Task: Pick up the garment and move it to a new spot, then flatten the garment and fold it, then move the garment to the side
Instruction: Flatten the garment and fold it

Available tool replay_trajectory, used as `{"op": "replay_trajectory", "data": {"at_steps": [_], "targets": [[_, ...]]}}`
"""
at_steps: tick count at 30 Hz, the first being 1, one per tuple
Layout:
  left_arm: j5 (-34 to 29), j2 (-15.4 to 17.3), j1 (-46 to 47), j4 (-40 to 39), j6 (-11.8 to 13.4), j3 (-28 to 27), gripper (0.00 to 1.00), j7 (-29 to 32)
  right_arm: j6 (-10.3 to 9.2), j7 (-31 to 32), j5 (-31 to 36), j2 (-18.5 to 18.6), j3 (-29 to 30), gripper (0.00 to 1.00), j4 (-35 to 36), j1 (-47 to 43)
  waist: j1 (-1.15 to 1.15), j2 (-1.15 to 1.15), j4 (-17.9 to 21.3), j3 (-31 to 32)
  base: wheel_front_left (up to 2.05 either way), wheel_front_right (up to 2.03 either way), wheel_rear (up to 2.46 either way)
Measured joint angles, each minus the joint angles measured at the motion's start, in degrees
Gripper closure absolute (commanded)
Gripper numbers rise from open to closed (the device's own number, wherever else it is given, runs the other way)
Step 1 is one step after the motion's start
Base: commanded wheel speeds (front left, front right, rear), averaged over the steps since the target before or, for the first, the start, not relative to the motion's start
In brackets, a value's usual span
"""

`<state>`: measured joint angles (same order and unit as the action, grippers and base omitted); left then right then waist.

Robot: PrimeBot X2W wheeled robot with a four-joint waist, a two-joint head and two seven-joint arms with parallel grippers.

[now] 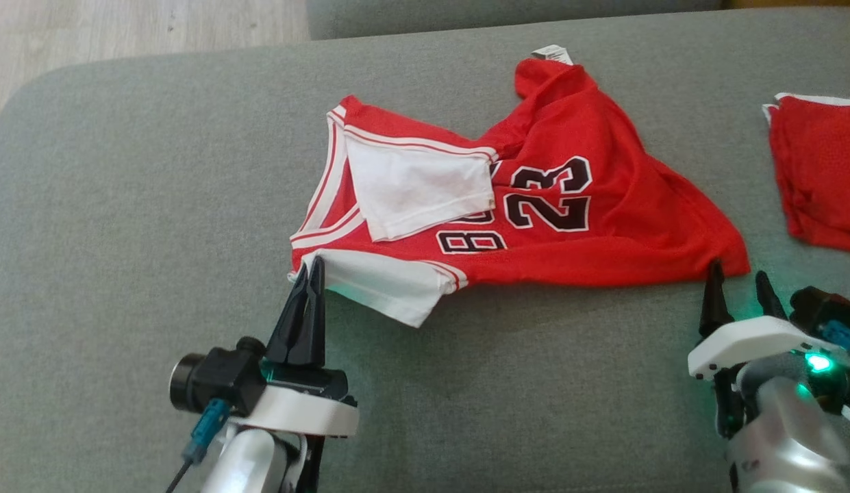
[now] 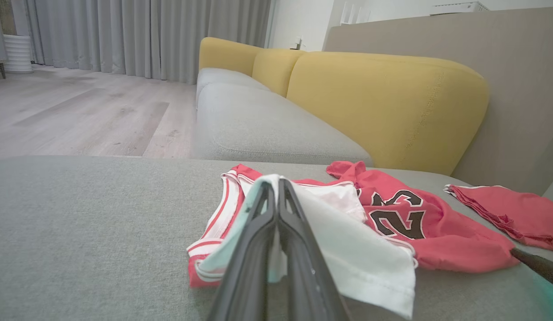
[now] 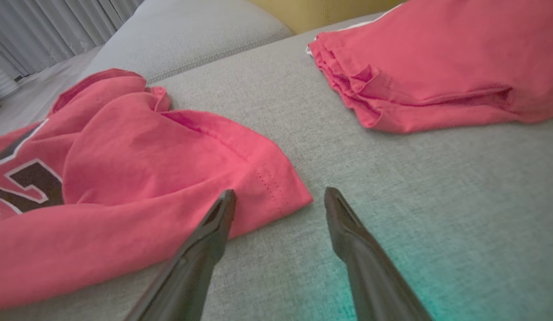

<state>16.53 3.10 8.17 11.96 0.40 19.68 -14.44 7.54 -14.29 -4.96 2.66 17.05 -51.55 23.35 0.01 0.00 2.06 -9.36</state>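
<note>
A red jersey [image 1: 568, 226] with white sleeves and a black "23" lies crumpled on the grey cushion [image 1: 123, 205], neck to the left and hem to the right. My left gripper [image 1: 314, 263] is shut on the jersey's near shoulder corner; the left wrist view shows white sleeve cloth [image 2: 347, 249] pinched between its fingers [image 2: 276, 183]. Beside the near hem corner my right gripper [image 1: 738, 274] stands open. In the right wrist view its left fingertip [image 3: 225, 200] touches the jersey [image 3: 147, 178] at the hem edge, with the hem corner between the fingers [image 3: 280, 192].
A second red garment [image 1: 822, 171], folded, lies at the cushion's right edge, close to my right gripper. Yellow backrests [image 2: 383, 98] rise behind the seat. Wooden floor [image 1: 123, 27] lies beyond the cushion's far left corner. Bare cushion stretches left and in front of the jersey.
</note>
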Motion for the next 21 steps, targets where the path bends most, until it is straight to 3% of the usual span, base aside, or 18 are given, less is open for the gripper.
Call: {"op": "replay_trajectory", "data": {"at_steps": [10, 12, 13, 17, 21], "targets": [[-0.5, -0.1, 0.2, -0.7, -1.0, 0.4, 1.0, 0.0, 0.0, -0.5, 6.0, 0.2, 5.2, 0.0, -7.7, 5.9, 0.0, 0.0, -1.5, -2.0, 0.0, 0.0, 0.0], [-0.5, -0.1, 1.0, -0.6, -1.0, 0.4, 1.0, 0.0, 0.0, -0.6, 7.6, 0.2, 6.0, 0.74, -9.0, 6.9, 0.0, 0.0, -1.6, -2.0, 0.0, 0.0, 0.0], [-0.5, -0.1, 1.2, -0.6, -1.0, 0.4, 1.0, 0.0, 0.0, -0.6, 8.0, 0.2, 6.3, 1.0, -9.3, 6.9, 0.0, 0.0, -1.6, -1.9, 0.0, 0.0, 0.0], [-0.5, -0.2, 1.2, -0.6, -0.9, -0.6, 1.0, 0.0, 0.0, -0.7, 8.1, 0.2, 5.6, 1.0, -9.8, 6.9, 0.0, 0.0, -1.2, -1.1, 0.0, 0.0, 0.0], [-0.5, -0.2, 1.2, -0.6, -1.0, -2.2, 1.0, 0.0, 0.0, -0.4, 2.9, 0.2, 0.7, 1.0, -7.5, 6.7, -0.01, 0.0, -0.4, 0.2, 0.0, 0.0, 0.0]]}}
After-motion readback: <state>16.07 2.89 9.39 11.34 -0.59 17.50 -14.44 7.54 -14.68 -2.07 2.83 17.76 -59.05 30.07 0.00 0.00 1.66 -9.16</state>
